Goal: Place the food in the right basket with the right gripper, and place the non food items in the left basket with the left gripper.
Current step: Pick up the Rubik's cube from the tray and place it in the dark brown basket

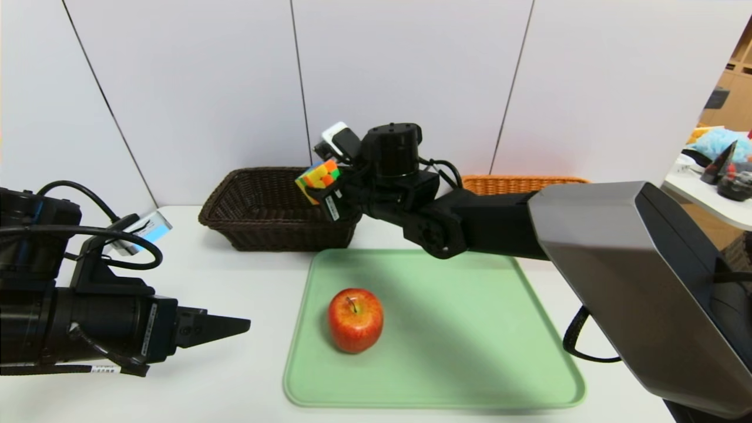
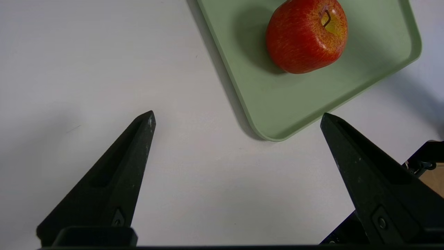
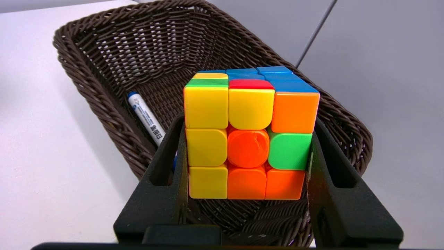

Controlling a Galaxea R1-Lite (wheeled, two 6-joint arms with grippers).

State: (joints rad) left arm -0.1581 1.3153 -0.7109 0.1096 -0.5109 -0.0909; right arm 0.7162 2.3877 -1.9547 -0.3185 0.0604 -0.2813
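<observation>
On the far left, the left tool (image 1: 212, 329) hangs over the white table (image 1: 235, 376), beside the tray, its fingers spread wide with nothing between them! Next along, at the back, sits the dark basket (image 1: 276, 235), and look inside: the marker (image 3: 147, 118), white with a blue cap, lies along one side of it. Above that basket is the right tool (image 3: 248, 152), reaching across from the right, and it has the cube (image 3: 248, 146) gripped between its two fingers, yellow, orange and green squares on show, blue on another side! Down in front, the apple (image 1: 355, 320), red with its stem up, rests on the left part of the green tray (image 1: 458, 352). And over at the back right, partly hidden behind the right arm (image 1: 611, 235), the orange basket (image 1: 523, 184)!
</observation>
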